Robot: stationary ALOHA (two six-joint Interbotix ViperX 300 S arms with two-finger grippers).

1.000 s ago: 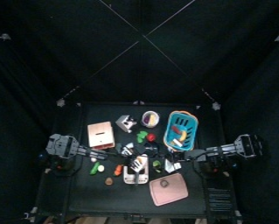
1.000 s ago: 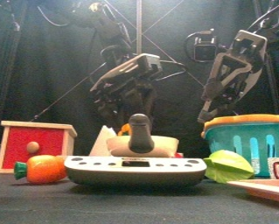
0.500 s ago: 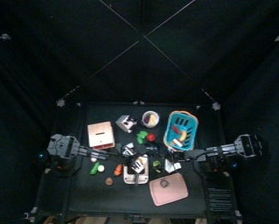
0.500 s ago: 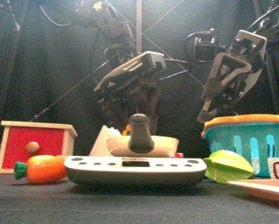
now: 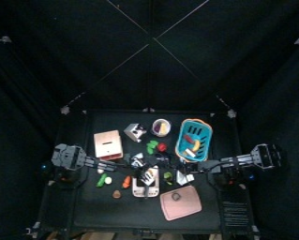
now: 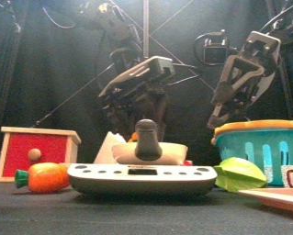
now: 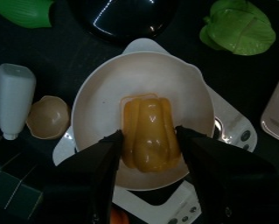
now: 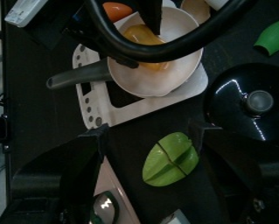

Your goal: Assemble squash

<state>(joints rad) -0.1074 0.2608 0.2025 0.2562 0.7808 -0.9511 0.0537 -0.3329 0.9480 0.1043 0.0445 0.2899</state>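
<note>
A yellow-orange squash piece point(image 7: 151, 122) lies in a white pan point(image 7: 94, 96) on the white toy stove at the table's middle. My left gripper point(image 7: 149, 147) hangs right over it, its jaws open on either side of the piece; I cannot tell whether they touch it. In the front view the left gripper point(image 6: 134, 117) sits just above the stove. A beige rounded piece point(image 7: 48, 115) lies beside the pan. My right gripper point(image 6: 234, 106) hangs open and empty just right of the stove, over a green piece point(image 8: 170, 163).
A red box point(image 6: 39, 151) and an orange toy point(image 6: 44, 176) stand left. A teal basket point(image 6: 262, 147) and a pink board point(image 5: 183, 202) are right. A white bottle point(image 7: 16, 87), a black lid point(image 8: 253, 103) and green toy pieces point(image 7: 237, 24) ring the stove.
My left gripper has edged slightly sideways over the pan. The right arm has not moved.
</note>
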